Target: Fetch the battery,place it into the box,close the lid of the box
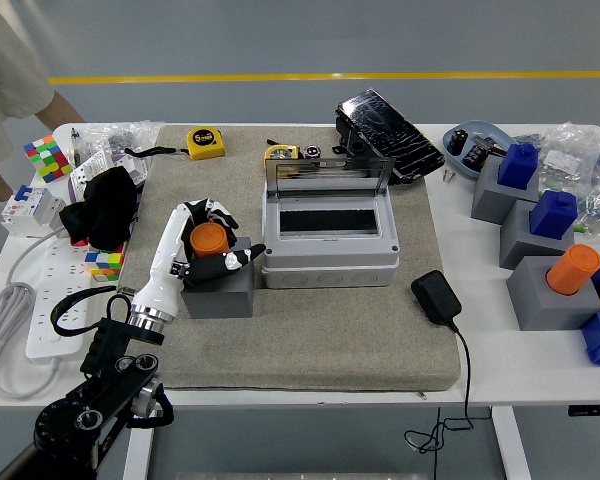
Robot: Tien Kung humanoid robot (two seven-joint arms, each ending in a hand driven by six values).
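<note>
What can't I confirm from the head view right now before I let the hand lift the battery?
- Grip: the left hand wraps the orange battery; contact on its near side is hidden by the fingers.
- Battery's lower part: sunk in the grey holder, so seating is unseen.
- Box interior: only a dark slot shows; its floor is too dark to read.
- Right hand: out of the picture.
- Person at top left: cut off by the edge.

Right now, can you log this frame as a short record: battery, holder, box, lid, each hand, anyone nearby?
battery: orange cylinder, upright in grey block
left hand: fingers curled around the battery
right hand: not in view
box: grey box right of the block, inside empty
lid: clear lid raised open at the back
person: partly visible at top left, away from the box
</note>
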